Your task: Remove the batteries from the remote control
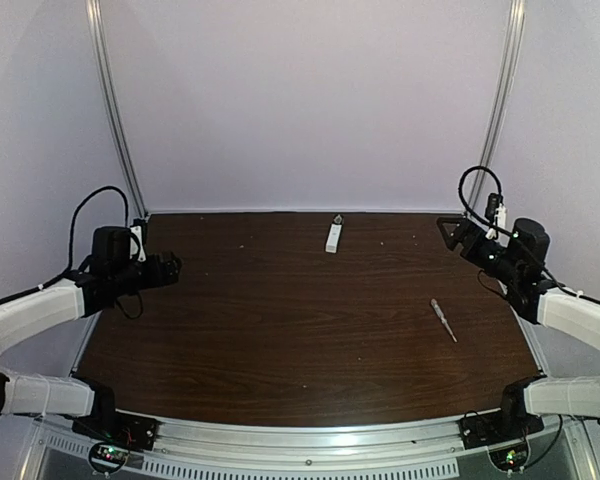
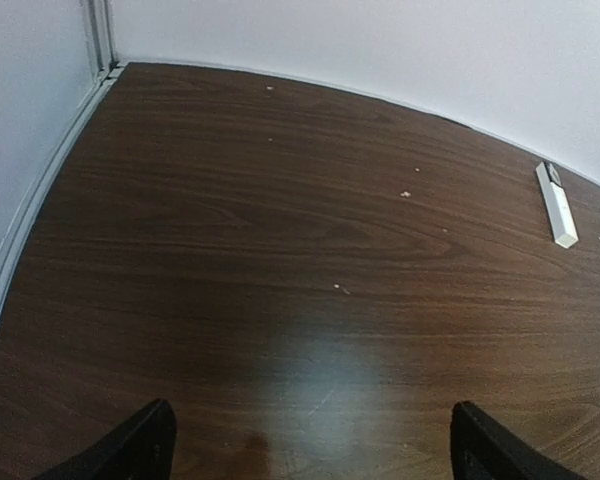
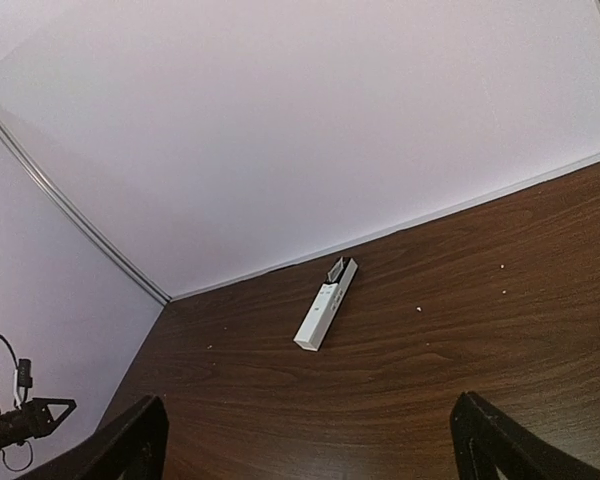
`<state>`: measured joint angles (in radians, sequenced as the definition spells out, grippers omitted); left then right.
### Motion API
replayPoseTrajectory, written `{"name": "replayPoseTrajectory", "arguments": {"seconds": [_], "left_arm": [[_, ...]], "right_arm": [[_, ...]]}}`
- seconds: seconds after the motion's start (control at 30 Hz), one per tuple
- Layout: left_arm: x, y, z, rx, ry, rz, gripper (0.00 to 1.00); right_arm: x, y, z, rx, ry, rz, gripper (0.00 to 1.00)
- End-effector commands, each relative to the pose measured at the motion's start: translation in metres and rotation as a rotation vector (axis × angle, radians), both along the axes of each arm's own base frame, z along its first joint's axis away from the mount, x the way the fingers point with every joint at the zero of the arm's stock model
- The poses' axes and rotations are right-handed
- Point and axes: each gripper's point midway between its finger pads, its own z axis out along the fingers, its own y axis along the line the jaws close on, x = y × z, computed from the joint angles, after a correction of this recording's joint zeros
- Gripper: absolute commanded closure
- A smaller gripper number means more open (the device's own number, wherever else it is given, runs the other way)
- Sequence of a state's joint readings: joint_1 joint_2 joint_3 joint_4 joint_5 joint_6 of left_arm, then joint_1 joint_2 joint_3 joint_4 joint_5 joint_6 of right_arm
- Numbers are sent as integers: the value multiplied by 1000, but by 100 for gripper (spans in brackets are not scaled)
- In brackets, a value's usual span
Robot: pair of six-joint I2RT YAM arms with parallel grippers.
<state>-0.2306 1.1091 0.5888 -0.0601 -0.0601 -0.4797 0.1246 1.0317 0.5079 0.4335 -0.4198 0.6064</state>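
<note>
The white remote control point(image 1: 334, 236) lies flat near the back middle of the table. It also shows in the left wrist view point(image 2: 557, 205) at the far right and in the right wrist view point(image 3: 326, 303), with a dark part at its far end. No batteries are visible. My left gripper point(image 1: 170, 268) hovers at the left edge, open and empty, its fingertips point(image 2: 140, 445) wide apart. My right gripper point(image 1: 448, 231) hovers at the back right, open and empty, with fingertips point(image 3: 490, 440) wide apart. Both grippers are far from the remote.
A slim screwdriver point(image 1: 443, 319) with a clear handle lies on the right half of the dark wood table point(image 1: 280, 330). Pale walls and metal frame posts point(image 1: 110, 100) enclose the back and sides. The left arm's gripper point(image 3: 20, 420) shows at the right wrist view's lower left.
</note>
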Motion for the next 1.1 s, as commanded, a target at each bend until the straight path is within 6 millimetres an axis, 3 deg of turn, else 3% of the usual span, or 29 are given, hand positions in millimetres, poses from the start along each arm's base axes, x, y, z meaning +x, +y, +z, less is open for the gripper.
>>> {"name": "replayPoseTrajectory", "arguments": {"seconds": [0.0,0.2,0.4,0.7,0.97,1.07], "left_arm": [[0,-29,21,22,-84,-88,3],[1,-71,34,48,-111,-188,3],[7,-89,41,28,-156,-230,3],[9,-127,35,39,-161,-332,4],[2,-119,36,-30,-203,-273,5],[-5,-123,26,-56,-188,-273,5]], "right_arm": [[8,7,-4,-20,53,-4,0],[12,9,-16,-83,105,-52,0],[16,17,-24,-199,177,-104,0],[27,47,-45,-297,291,-122,0],[54,100,-64,-373,365,-131,0],[72,128,-69,-390,391,-112,0]]}}
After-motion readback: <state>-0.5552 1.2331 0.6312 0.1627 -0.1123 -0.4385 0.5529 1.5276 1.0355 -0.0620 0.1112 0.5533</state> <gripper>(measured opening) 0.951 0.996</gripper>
